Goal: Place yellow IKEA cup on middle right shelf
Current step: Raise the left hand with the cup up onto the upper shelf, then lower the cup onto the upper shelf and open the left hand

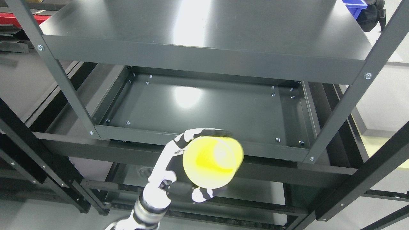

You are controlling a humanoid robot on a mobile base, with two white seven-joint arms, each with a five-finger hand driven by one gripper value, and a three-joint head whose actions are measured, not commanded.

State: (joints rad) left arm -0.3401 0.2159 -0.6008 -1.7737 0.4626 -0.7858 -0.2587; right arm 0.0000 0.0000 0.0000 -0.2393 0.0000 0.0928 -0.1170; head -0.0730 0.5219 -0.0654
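1. Head view, the thing: the yellow cup [212, 161] is seen low in the frame, just right of centre, its open mouth turned toward the camera. It is clamped in the left hand [179, 169], one finger [204, 132] curled over the top of its wall and another wrapped under its bottom edge.
2. Head view, handling: the cup is judged to be light, stiff plastic with a smooth, somewhat slippery wall. It is best held around the wall, as here; hard squeezing is not needed, and breakage is unlikely.
3. Head view, surface: the middle shelf [204, 108], a dark, glossy metal tray with a raised lip, is seen across the centre. Its right part lies bare.
4. Head view, room: a top shelf [204, 28] fills the upper frame, dark uprights [348, 99] stand at the sides, and a blue bin [354, 6] is glimpsed at upper right. The right hand is not seen.
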